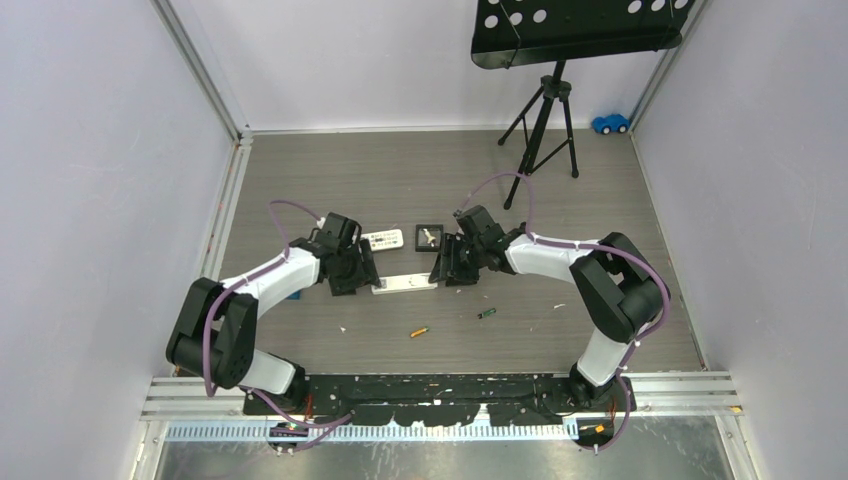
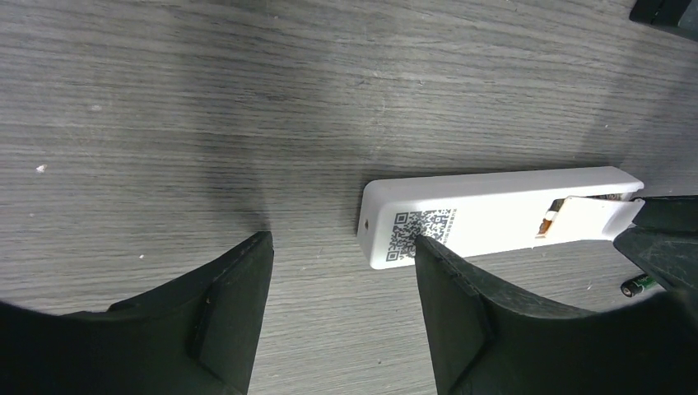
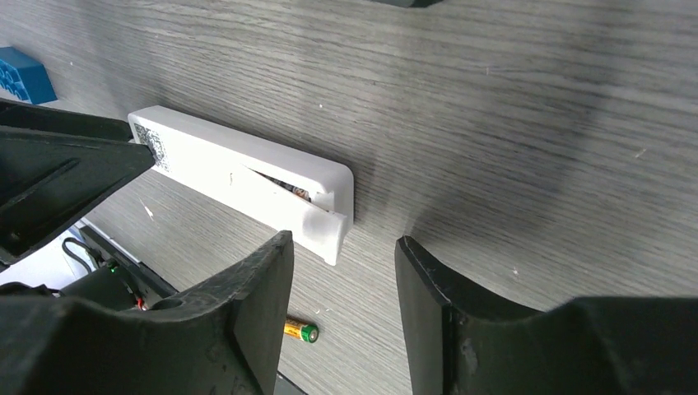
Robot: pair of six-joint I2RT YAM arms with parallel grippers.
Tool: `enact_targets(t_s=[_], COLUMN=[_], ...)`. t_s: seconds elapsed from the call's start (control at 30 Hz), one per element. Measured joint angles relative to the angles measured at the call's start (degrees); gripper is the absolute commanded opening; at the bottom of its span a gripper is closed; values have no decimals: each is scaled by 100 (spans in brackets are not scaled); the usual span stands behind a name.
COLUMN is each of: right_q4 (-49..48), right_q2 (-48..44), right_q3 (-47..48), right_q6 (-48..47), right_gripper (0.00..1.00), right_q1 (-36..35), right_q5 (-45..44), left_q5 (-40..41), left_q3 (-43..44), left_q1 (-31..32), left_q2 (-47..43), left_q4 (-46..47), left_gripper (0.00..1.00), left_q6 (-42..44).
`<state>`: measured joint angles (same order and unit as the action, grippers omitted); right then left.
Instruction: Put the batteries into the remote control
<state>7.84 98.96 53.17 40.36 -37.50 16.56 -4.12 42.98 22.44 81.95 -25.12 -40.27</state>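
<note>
The remote control lies back-up between my two grippers, a QR label at one end. Its battery cover sits partly slid off the other end, and a battery shows in the gap. My left gripper is open with nothing between its fingers, and one fingertip sits at the QR label. My right gripper is open and empty just off the cover end. An orange battery and a green-and-black battery lie loose nearer the arm bases, the green-and-black one farther to the right.
A shorter white remote and a small black tray lie just beyond the remote control. A blue block sits by the left arm. A music stand and a blue toy car stand at the far right.
</note>
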Motion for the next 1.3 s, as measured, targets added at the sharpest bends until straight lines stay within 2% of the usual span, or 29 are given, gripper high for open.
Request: enact_targets(t_s=[0.1,0.27,0.5,0.7,0.9,1.03,1.3], right_q4=[76,114,24,-153,-225,-219,-308], right_q2=[-2,0,0,114,155,129,85], right_q3=[0,0,0,0,0,9,7], right_q6=[122,275,389,514,597,570,332], right_gripper=[54,44,37,25,7,1,1], right_q1=[0,0,0,0,31,66,66], right_q5=[0,11,31,142,223,236,192], left_q5=[0,0,0,-15,-22,-24,-48], left_q3=[0,13,22,44,74,74,85], left_q1=[0,0,0,0,0,0,-2], left_q2=[13,44,55,85,87,98,136], left_q4=[0,0,0,0,0,0,-2], left_gripper=[66,66,66,66,66,66,65], left_q6=[7,11,24,26,26,26,28])
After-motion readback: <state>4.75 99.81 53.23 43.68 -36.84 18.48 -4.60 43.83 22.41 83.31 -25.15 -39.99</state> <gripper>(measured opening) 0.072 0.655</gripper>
